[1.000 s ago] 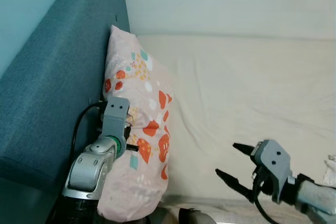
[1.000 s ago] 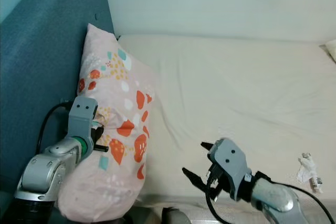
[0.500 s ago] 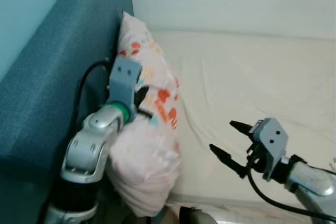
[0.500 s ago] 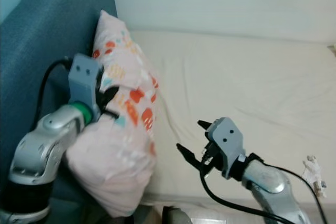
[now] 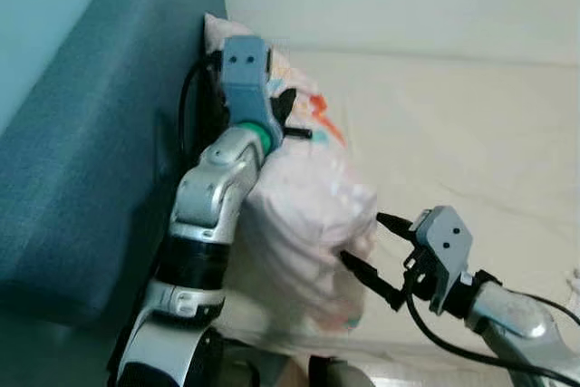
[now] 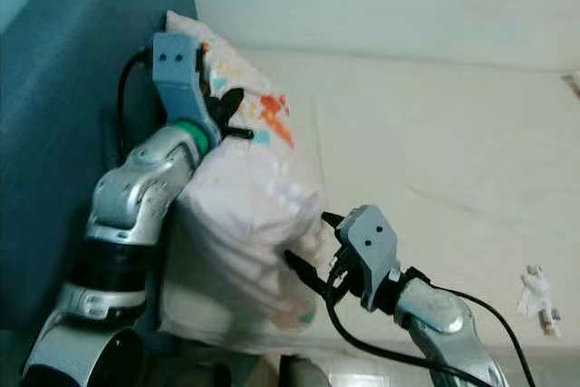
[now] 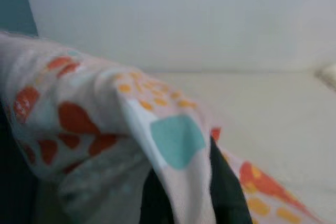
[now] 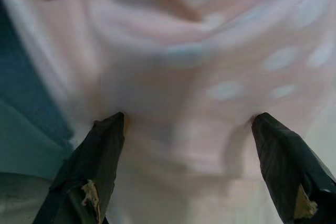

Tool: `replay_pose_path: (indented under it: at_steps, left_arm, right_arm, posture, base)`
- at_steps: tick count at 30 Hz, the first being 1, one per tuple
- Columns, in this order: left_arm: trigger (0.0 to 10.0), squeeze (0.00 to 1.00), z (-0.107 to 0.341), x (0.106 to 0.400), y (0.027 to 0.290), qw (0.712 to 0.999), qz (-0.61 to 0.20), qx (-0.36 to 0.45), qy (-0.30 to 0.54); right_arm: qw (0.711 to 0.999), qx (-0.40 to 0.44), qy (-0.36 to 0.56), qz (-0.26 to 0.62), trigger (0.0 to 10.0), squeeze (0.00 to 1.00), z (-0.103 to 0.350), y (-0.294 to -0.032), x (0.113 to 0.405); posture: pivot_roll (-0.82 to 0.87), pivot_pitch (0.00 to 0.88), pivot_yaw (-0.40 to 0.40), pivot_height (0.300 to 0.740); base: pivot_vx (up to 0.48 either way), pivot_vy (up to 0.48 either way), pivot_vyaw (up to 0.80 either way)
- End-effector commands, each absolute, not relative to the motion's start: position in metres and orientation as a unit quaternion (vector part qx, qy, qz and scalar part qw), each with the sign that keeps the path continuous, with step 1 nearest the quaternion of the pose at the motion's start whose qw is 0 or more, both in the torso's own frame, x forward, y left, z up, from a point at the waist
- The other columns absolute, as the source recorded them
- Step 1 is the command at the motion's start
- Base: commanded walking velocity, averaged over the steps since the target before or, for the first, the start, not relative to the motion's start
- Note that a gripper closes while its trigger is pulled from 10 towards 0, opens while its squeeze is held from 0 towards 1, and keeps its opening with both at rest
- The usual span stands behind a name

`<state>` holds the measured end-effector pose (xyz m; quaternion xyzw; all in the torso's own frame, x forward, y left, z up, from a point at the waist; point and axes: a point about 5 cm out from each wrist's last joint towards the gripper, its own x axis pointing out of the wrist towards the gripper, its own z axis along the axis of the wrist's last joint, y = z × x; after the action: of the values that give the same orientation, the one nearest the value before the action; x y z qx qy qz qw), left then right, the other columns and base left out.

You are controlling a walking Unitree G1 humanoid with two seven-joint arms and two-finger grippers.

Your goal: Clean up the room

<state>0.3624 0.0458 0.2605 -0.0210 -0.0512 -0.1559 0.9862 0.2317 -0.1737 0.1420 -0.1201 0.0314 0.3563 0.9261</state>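
The left gripper (image 5: 288, 115) jaws pinch the pillow (image 5: 308, 215) at the bed's (image 5: 471, 133) left; the right gripper (image 5: 367, 251), jaws wide, touches its near side and should close next.

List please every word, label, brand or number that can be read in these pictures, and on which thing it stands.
None: no readable text.
The pillow carries only coloured shapes, no letters.
The left gripper and right gripper show no marking.
The small crumpled item on the bed is too small to read.
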Motion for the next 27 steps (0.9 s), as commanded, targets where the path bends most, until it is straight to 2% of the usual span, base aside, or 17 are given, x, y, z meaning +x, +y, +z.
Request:
replay_pose_path:
  at_steps: [1,5,8,9,11,14,17,19,27]
  left_arm:
    - [10.0,0.00,0.296,0.357,0.034,0.974,-0.166,0.005,-0.153]
    - [10.0,0.00,0.315,0.360,0.028,0.964,-0.141,0.062,-0.215]
    - [10.0,0.00,0.317,0.362,0.027,0.962,-0.133,0.074,-0.227]
    - [10.0,0.00,0.317,0.365,0.028,0.957,-0.110,0.111,-0.246]
    - [10.0,0.00,0.315,0.369,0.028,0.954,-0.098,0.129,-0.252]
    - [10.0,0.00,0.284,0.386,0.030,0.963,-0.087,0.171,-0.187]
    - [10.0,0.00,0.270,0.389,0.031,0.964,-0.082,0.193,-0.163]
    - [10.0,0.00,0.234,0.395,0.038,0.962,-0.071,0.243,-0.098]
    - [10.0,0.00,0.181,0.396,0.056,0.948,-0.064,0.313,-0.005]
  right_arm:
    - [0.927,-0.113,0.043,0.355,10.0,0.00,0.138,-0.174,0.229]
    - [0.927,-0.110,0.045,0.355,10.0,0.00,0.136,-0.173,0.229]
    - [0.927,-0.109,0.045,0.355,10.0,0.00,0.136,-0.173,0.228]
    - [0.927,-0.108,0.045,0.355,10.0,0.00,0.136,-0.172,0.228]
    - [0.927,-0.107,0.045,0.356,10.0,0.00,0.136,-0.171,0.228]
    - [0.927,-0.105,0.045,0.358,10.0,0.00,0.136,-0.169,0.228]
    - [0.927,-0.104,0.045,0.358,10.0,0.00,0.136,-0.169,0.228]
    - [0.927,-0.104,0.045,0.358,10.0,0.00,0.135,-0.169,0.228]
    - [0.927,-0.102,0.045,0.359,10.0,0.00,0.135,-0.167,0.228]
  posture:
    - [-0.10,0.111,0.048,0.740]
    - [-0.10,0.114,0.050,0.740]
    - [-0.10,0.114,0.050,0.740]
    - [-0.10,0.116,0.050,0.740]
    - [-0.10,0.118,0.049,0.740]
    - [-0.10,0.123,0.047,0.740]
    - [-0.10,0.126,0.045,0.740]
    - [-0.10,0.130,0.045,0.740]
    - [-0.10,0.136,0.041,0.740]
  base:
    - [0.000,0.000,0.00]
    - [0.000,0.000,0.00]
    - [0.000,0.000,0.00]
    - [0.000,0.000,0.00]
    - [0.000,0.000,0.00]
    - [0.000,0.000,0.00]
    - [0.000,0.000,0.00]
    - [0.000,0.000,0.00]
    - [0.000,0.000,0.00]
